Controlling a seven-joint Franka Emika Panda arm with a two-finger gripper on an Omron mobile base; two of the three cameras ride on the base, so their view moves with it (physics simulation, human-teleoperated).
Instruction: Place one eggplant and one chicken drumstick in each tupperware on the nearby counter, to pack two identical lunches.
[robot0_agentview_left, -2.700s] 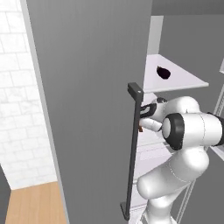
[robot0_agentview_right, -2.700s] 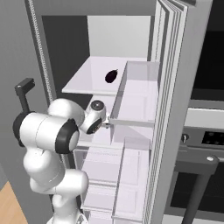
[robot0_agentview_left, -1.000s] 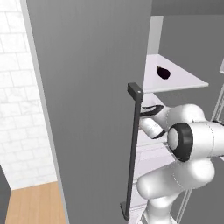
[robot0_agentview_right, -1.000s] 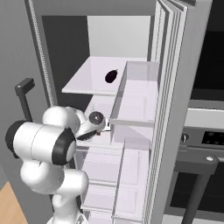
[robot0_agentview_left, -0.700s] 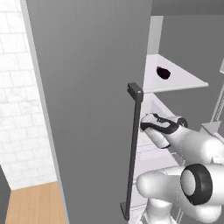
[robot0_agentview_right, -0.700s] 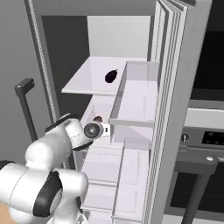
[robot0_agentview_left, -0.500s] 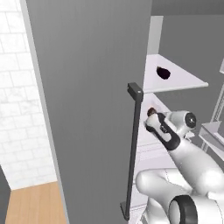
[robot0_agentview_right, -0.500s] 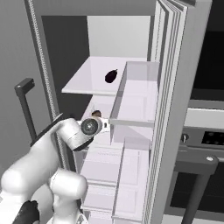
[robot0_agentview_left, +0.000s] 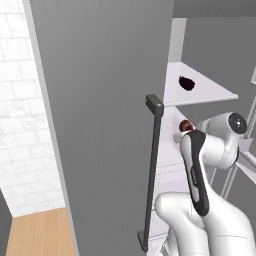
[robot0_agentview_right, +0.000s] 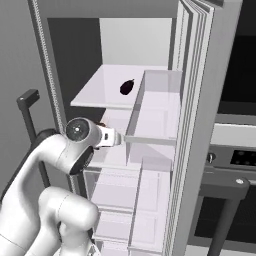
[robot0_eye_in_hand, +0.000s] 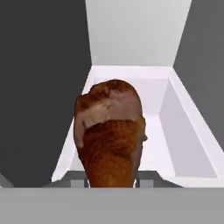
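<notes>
A reddish-brown chicken drumstick (robot0_eye_in_hand: 111, 135) stands right in front of the hand camera, and my gripper (robot0_eye_in_hand: 109, 181) is shut on its lower part, one grey fingertip at each side. The hand is inside the open fridge, just under the upper shelf, where the drumstick (robot0_agentview_left: 186, 125) peeks out beside the wrist. One dark purple eggplant (robot0_agentview_left: 186, 83) (robot0_agentview_right: 127, 87) lies on the white shelf (robot0_agentview_right: 95, 97) above. A strip of light-brown floor (robot0_agentview_left: 35, 235) lies at the lower left under the tiled wall. The tupperwares are out of view.
The grey fridge door (robot0_agentview_left: 100, 100) with its dark bar handle (robot0_agentview_left: 152, 170) stands open close to the arm's left. Clear door bins (robot0_agentview_right: 155, 115) hang on the right. A white drawer tray (robot0_eye_in_hand: 183, 131) lies below the hand. An oven (robot0_agentview_right: 235, 165) stands to the right.
The arm has swung round and its elbow has dropped low, while the hand stayed at the lower shelf. The jaws have narrowed around the drumstick.
</notes>
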